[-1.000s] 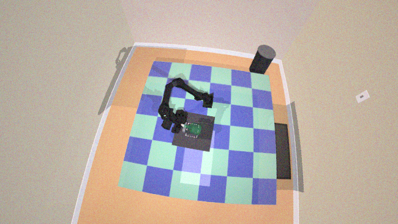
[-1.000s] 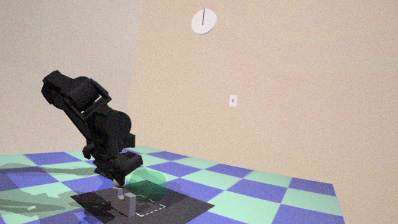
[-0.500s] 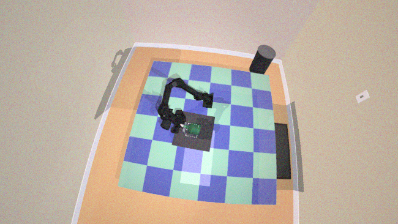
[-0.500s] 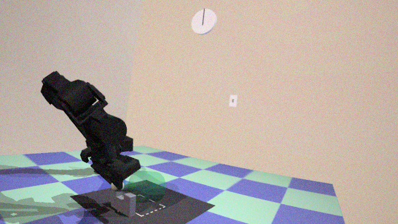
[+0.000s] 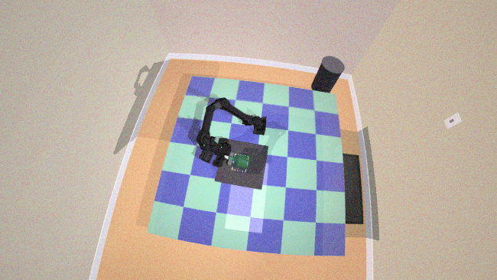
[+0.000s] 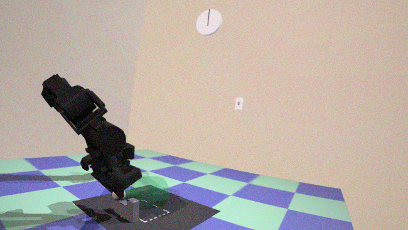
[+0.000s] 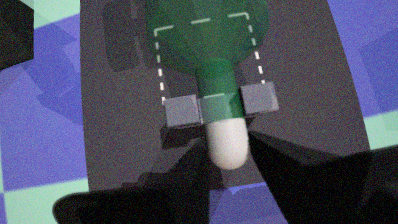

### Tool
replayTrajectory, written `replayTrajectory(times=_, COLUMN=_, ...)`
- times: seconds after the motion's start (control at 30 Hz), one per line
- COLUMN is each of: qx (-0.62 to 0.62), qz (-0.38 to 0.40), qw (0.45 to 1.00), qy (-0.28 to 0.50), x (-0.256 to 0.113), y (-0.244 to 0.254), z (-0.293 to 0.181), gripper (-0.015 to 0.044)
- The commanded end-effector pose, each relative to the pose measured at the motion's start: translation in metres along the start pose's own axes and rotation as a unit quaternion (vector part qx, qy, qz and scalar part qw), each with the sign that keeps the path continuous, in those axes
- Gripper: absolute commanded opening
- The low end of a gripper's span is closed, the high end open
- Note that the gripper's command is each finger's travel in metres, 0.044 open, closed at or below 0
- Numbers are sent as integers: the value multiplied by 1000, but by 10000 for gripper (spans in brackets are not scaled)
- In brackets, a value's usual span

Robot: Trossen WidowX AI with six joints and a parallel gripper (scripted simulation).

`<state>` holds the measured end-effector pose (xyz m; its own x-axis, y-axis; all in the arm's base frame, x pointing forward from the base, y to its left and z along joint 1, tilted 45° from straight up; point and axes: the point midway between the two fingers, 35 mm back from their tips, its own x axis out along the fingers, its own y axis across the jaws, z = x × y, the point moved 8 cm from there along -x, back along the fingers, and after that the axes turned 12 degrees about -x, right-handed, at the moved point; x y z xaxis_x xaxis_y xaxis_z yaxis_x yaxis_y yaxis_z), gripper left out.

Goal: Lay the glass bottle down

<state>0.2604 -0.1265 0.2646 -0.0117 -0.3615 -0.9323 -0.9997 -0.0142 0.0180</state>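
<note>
The translucent green glass bottle (image 5: 242, 162) (image 6: 152, 192) (image 7: 217, 75), white-tipped, lies sideways, its neck between the prongs of the grey U-shaped rest (image 6: 135, 210) (image 7: 259, 97), its body over the white dashed outline (image 5: 240, 170) (image 6: 157, 217) (image 7: 159, 70).

The bottle (image 5: 241, 161) (image 6: 150, 192) (image 7: 207, 35) looked like smooth, see-through green glass, its pale tip (image 6: 118, 195) (image 7: 228, 144) smooth with a soft sheen. The grey rest (image 6: 133, 210) (image 7: 182, 110) looked smooth and matt; the dark mat (image 5: 255, 181) (image 6: 201, 213) (image 7: 107, 160) looked flat and matt.

Bottle (image 5: 241, 161) (image 6: 150, 191) (image 7: 207, 35): green | tip (image 6: 118, 195) (image 7: 227, 144): white | rest (image 6: 134, 210) (image 7: 259, 97): grey | mat (image 5: 245, 182) (image 6: 201, 211) (image 7: 120, 150): dark
</note>
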Motion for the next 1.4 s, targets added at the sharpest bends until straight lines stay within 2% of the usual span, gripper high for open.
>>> replayTrajectory(times=0.0, qx=-1, qz=0, qw=1000, qy=1, x=3, y=0, z=-2, gripper=107)
replayTrajectory(times=1.37, qx=6, qz=4, qw=1000, qy=3, x=10, y=0, z=-4, gripper=107)
